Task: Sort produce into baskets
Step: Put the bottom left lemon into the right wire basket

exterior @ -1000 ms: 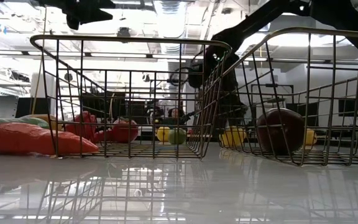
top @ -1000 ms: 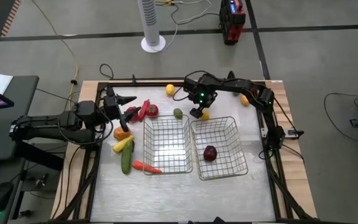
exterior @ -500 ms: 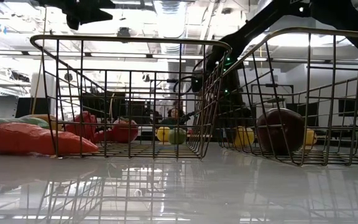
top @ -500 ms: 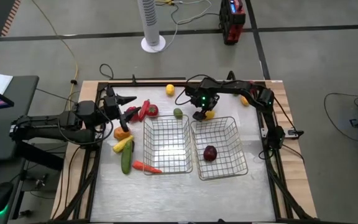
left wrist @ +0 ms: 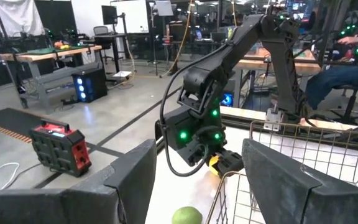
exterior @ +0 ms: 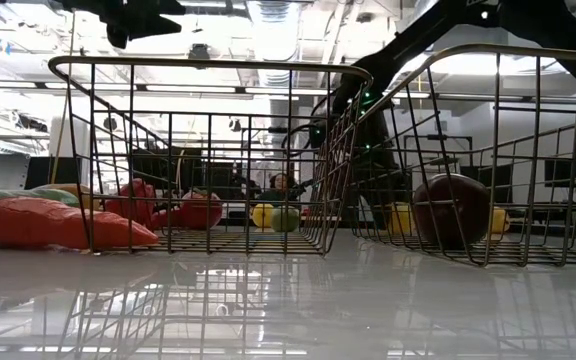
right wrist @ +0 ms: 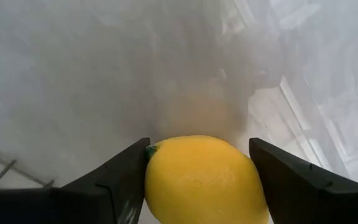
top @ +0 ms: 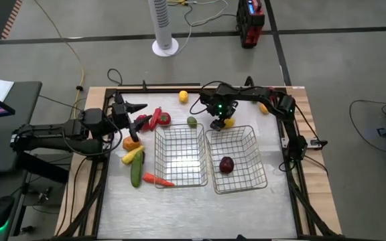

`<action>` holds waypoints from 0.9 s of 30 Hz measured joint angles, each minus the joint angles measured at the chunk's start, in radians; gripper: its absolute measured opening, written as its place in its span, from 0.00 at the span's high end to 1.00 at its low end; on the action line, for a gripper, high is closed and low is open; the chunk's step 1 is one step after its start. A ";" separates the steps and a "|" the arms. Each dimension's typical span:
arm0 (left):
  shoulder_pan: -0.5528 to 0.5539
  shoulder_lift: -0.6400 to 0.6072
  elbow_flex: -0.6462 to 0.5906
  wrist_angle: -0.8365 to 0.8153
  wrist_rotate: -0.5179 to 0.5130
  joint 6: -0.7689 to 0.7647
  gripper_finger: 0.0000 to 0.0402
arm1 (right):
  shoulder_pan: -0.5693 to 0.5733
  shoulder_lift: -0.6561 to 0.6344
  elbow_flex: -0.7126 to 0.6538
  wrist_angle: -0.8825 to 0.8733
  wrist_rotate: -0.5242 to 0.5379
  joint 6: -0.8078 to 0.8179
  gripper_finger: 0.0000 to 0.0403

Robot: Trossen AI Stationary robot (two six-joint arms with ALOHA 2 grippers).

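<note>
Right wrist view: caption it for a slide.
Right gripper with its jaws closed on a yellow lemon just above the pale table.

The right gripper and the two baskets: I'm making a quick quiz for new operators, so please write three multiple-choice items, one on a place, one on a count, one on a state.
1. Where is the right gripper?
A. Just beyond the far rim of the right basket
B. Over the carrot
C. Off the table

2. How many pieces lie in the left basket?
A. Two
B. None
C. Four

3. What sits between the right gripper's fingers?
A. Nothing
B. A red pepper
C. A yellow lemon

Answers:
1 A: the high view shows it at that basket's far edge.
2 B: only bare mesh shows there; the dark plum lies in the right basket.
3 C: the right wrist view shows the lemon filling the gap between both fingers.
</note>
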 joint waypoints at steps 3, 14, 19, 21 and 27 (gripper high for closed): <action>0.000 0.000 0.000 0.000 0.000 0.000 0.44 | -0.003 0.000 0.036 -0.043 0.002 -0.009 0.29; 0.000 0.000 0.000 -0.005 0.000 0.000 0.44 | -0.006 -0.001 0.317 -0.264 0.075 -0.021 0.29; 0.000 0.000 0.000 -0.019 0.000 0.000 0.44 | 0.026 -0.036 0.411 -0.347 0.070 -0.011 0.29; 0.000 0.000 0.000 -0.021 0.000 0.000 0.44 | 0.047 -0.063 0.416 -0.373 0.037 0.001 0.29; 0.000 0.000 0.000 -0.021 0.000 -0.004 0.44 | 0.146 -0.172 0.416 -0.380 -0.017 0.048 0.29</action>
